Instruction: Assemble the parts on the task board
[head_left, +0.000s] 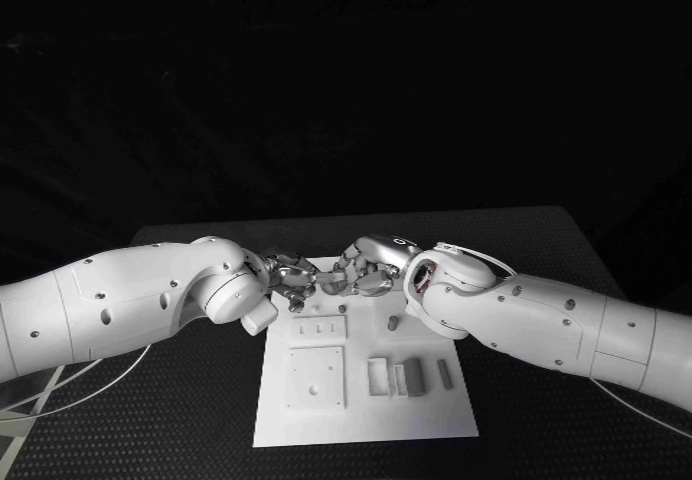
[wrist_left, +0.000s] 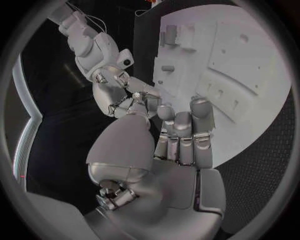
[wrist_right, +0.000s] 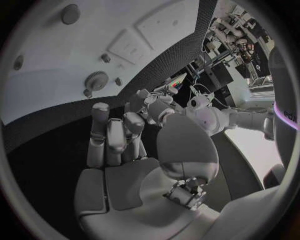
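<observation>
Both hands are meeting fingertip to fingertip over the far end of the task board (head_left: 361, 420), probably to pass or align a part, though whether the left hand (head_left: 289, 275) or right hand (head_left: 364, 272) is pinching anything cannot be told, while grey parts (head_left: 415, 376) are lying near the board's near right side.

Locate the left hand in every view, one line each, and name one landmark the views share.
Head view: the left hand is over the task board's far end, fingertips close to the right hand.
Left wrist view: the left hand is in the foreground, fingers toward the board.
Right wrist view: the left hand is beyond the right hand's fingertips.
Shared landmark: the white task board.
</observation>
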